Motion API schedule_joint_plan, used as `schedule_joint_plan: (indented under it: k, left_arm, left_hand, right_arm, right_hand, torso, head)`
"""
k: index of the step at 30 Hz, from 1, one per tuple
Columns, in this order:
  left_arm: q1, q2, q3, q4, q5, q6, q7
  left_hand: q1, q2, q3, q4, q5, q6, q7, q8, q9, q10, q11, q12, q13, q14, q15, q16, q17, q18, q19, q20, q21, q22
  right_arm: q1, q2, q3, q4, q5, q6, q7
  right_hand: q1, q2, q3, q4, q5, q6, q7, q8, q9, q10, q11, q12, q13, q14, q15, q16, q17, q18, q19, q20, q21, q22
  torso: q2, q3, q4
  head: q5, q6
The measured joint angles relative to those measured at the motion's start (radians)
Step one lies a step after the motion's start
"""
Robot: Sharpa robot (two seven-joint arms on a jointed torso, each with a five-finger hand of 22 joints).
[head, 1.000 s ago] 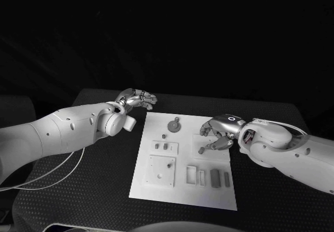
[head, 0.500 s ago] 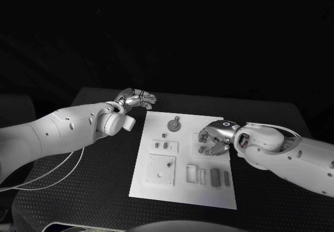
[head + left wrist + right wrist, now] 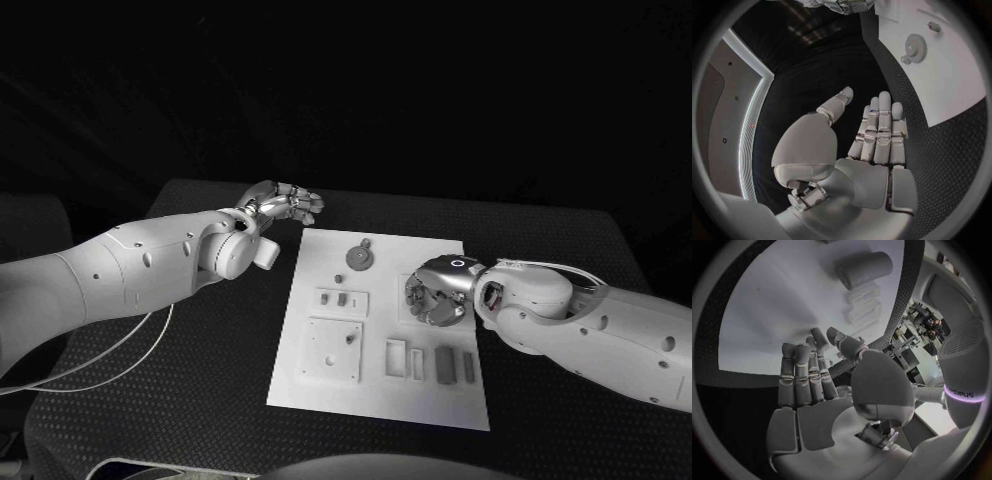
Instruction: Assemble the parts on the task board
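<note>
The white task board (image 3: 378, 400) lies in the middle of the black table. A grey gear (image 3: 358, 260) sits near its far end, and two dark bars (image 3: 456, 368) lie near its right edge. My right hand (image 3: 436, 292) hovers low over the board's right middle. In the right wrist view its fingers (image 3: 801, 370) are stretched out with nothing in them. A grey cylinder part (image 3: 864, 267) lies on the board (image 3: 779, 300) just beyond the fingertips. My left hand (image 3: 283, 205) hangs off the board's far left corner, with flat fingers (image 3: 876, 130) holding nothing.
A raised square block (image 3: 335, 350) and a small plate with two pegs (image 3: 342, 299) stand on the board's left half, with empty slots (image 3: 405, 362) beside them. The gear (image 3: 916, 46) and the board (image 3: 954, 80) show past my left hand. A white cable (image 3: 123, 365) lies at the left.
My right hand has slid left across the board and turned. It now covers the small grey part that stood at its fingertips. The left arm has not moved.
</note>
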Motion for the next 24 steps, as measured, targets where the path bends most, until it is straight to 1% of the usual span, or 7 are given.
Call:
schedule_joint_plan:
  k: [3,5,11,13,15,17,24]
  left_arm:
    - [0.000,0.000,0.000,0.000,0.000,0.000,0.000]
    - [0.000,0.000,0.000,-0.001,0.000,0.001,0.000]
    - [0.000,0.000,0.000,-0.001,0.000,0.001,0.000]
    - [0.000,0.000,0.000,-0.001,0.000,0.002,0.000]
    - [0.000,0.000,0.000,-0.001,0.000,0.002,0.000]
    - [0.000,0.000,0.000,-0.001,0.000,0.002,0.000]
    - [0.000,0.000,0.000,-0.002,0.001,0.003,0.000]
  left_hand:
    - [0.000,0.000,0.000,0.000,0.000,0.000,0.000,0.000,0.000,0.000,0.000,0.000,0.000,0.000,0.000,0.000,0.000,0.000,0.000,0.000,0.000,0.000]
    - [0.000,0.000,0.000,0.000,0.000,0.000,0.000,0.000,0.000,0.000,0.000,0.000,0.000,0.000,0.000,0.000,0.000,0.000,0.000,0.000,0.000,0.000]
    - [0.000,0.000,0.000,0.000,0.000,0.000,0.000,0.000,0.000,0.000,0.000,0.000,0.000,0.000,0.000,0.000,0.000,0.000,0.000,0.000,0.000,0.000]
    - [0.000,0.000,-0.001,0.001,0.000,0.000,0.000,0.000,0.000,0.000,0.000,0.000,0.000,0.000,0.000,0.000,0.000,0.000,0.000,0.000,0.000,0.000]
    - [0.000,0.000,-0.002,0.002,0.000,0.000,0.000,0.000,0.000,0.000,0.000,0.000,0.000,0.000,0.000,0.000,0.000,0.000,0.000,0.000,0.000,0.000]
    - [0.000,0.000,-0.002,0.002,0.000,0.000,0.000,0.000,0.000,0.000,0.000,0.000,0.000,0.000,0.000,0.000,0.001,0.000,0.000,0.000,0.000,0.000]
    - [0.000,0.000,-0.002,0.002,0.000,0.000,0.000,0.000,0.000,0.000,0.000,0.000,0.000,0.000,0.000,0.000,0.001,0.000,0.000,0.000,0.000,0.000]
  right_arm:
    - [-0.002,0.005,0.001,-0.002,-0.004,-0.006,-0.003]
    - [-0.003,0.006,0.001,-0.003,-0.007,-0.010,-0.005]
    - [-0.004,0.007,0.000,-0.004,-0.016,-0.023,-0.008]
    - [-0.005,0.007,0.000,-0.004,-0.020,-0.031,-0.009]
    - [-0.006,0.007,0.000,-0.002,-0.026,-0.040,-0.012]
    - [-0.006,0.007,0.000,-0.001,-0.031,-0.047,-0.014]
    - [-0.007,-0.001,0.000,0.009,-0.043,-0.067,-0.020]
  right_hand:
    - [-0.006,0.006,0.018,0.005,0.000,0.011,0.000,0.006,0.000,0.008,-0.007,0.005,0.000,0.007,-0.006,0.000,0.000,0.000,0.009,-0.002,0.000,0.001]
    - [-0.009,0.010,0.032,0.008,0.000,0.019,-0.007,0.012,0.000,0.020,-0.009,0.014,0.000,0.009,-0.009,0.000,0.000,-0.001,0.014,-0.007,0.000,0.001]
    - [-0.017,0.041,0.068,0.023,0.000,0.047,-0.016,0.029,0.007,0.044,-0.023,0.029,0.002,0.024,-0.023,0.013,0.004,-0.002,0.029,-0.014,0.007,0.001]
    - [-0.015,0.047,0.091,0.027,0.000,0.058,-0.023,0.033,0.008,0.059,-0.027,0.037,0.002,0.032,-0.028,0.022,0.009,-0.003,0.040,-0.018,0.015,0.002]
    - [-0.015,0.046,0.118,0.029,-0.001,0.072,-0.026,0.041,0.010,0.070,-0.031,0.044,0.007,0.038,-0.033,0.022,0.013,-0.008,0.046,-0.025,0.015,0.002]
    - [-0.016,0.048,0.145,0.031,-0.004,0.081,-0.031,0.046,0.016,0.082,-0.037,0.052,0.009,0.045,-0.037,0.022,0.016,-0.009,0.054,-0.025,0.018,0.002]
    - [-0.023,0.054,0.187,0.024,-0.008,0.096,-0.039,0.055,0.025,0.089,-0.043,0.063,0.009,0.050,-0.045,0.022,0.020,-0.014,0.062,-0.034,0.019,0.002]
  torso:
    - [0.000,0.0002,0.0004]
    - [0.000,0.0003,0.0004]
    - [0.000,0.0004,0.0002]
    - [0.000,0.0004,-0.0002]
    - [0.000,0.0003,-0.0007]
    - [0.000,0.0004,-0.0008]
    - [0.000,0.0005,-0.0011]
  head:
    - [0.001,-0.002]
    - [0.002,-0.004]
    - [0.003,-0.005]
    - [0.003,-0.006]
    - [0.003,-0.007]
    - [0.004,-0.007]
    - [0.003,-0.006]
